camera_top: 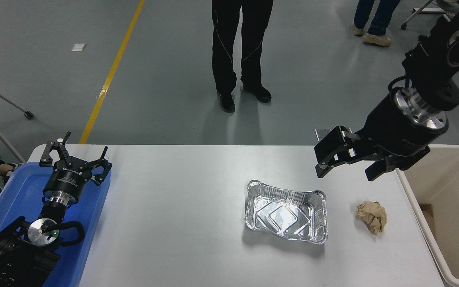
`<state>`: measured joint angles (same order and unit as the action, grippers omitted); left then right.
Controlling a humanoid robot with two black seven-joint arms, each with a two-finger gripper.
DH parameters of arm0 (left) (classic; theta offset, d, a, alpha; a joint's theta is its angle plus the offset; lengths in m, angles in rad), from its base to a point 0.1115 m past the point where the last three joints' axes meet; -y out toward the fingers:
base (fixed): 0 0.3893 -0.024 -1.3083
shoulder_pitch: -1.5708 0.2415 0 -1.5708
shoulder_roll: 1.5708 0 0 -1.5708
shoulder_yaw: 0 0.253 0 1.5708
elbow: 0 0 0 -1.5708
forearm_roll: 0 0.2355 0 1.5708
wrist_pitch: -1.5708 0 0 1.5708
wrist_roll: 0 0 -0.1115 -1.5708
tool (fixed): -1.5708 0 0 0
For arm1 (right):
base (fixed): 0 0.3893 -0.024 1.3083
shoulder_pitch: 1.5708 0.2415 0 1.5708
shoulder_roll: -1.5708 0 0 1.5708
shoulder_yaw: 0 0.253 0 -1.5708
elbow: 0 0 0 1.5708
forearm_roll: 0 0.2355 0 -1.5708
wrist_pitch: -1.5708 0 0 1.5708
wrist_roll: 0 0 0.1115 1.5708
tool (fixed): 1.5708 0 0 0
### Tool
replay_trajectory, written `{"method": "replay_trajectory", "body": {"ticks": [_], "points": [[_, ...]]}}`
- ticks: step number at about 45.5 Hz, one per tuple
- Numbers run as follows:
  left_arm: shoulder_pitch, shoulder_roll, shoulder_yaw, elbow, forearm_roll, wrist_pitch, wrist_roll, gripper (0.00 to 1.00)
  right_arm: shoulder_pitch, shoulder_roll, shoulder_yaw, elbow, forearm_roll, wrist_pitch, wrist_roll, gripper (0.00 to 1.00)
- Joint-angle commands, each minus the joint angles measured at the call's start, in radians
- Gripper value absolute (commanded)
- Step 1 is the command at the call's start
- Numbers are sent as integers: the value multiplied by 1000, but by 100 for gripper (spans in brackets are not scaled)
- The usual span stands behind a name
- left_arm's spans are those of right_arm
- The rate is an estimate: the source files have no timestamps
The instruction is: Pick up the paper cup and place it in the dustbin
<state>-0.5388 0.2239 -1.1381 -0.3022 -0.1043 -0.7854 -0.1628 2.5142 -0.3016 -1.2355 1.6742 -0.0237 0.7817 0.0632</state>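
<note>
The right gripper (347, 169) hangs in the air above the far right part of the white table (173, 223), with its fingers spread apart and nothing between them, and the beige dustbin (414, 207) stands just off the table's right edge. No paper cup shows on the table; a shiny foil tray (286, 211) sits below the gripper, and a crumpled brown paper ball (372, 216) lies between the tray and the dustbin. The left gripper (74, 159) rests open over the blue tray (10, 195) at the lower left, and a person in black trousers (239, 44) stands at the far side
</note>
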Motion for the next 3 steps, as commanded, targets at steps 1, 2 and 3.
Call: {"method": "replay_trajectory", "body": {"ticks": [1, 2, 3], "points": [[0, 0, 0, 0, 0, 0, 0, 99, 6, -2, 7, -2, 2, 4, -3, 100], [0, 0, 0, 0, 0, 0, 0, 99, 6, -2, 11, -2, 2, 4, -3, 100], [0, 0, 0, 0, 0, 0, 0, 99, 6, -4, 14, -2, 4, 4, -3, 100]]}}
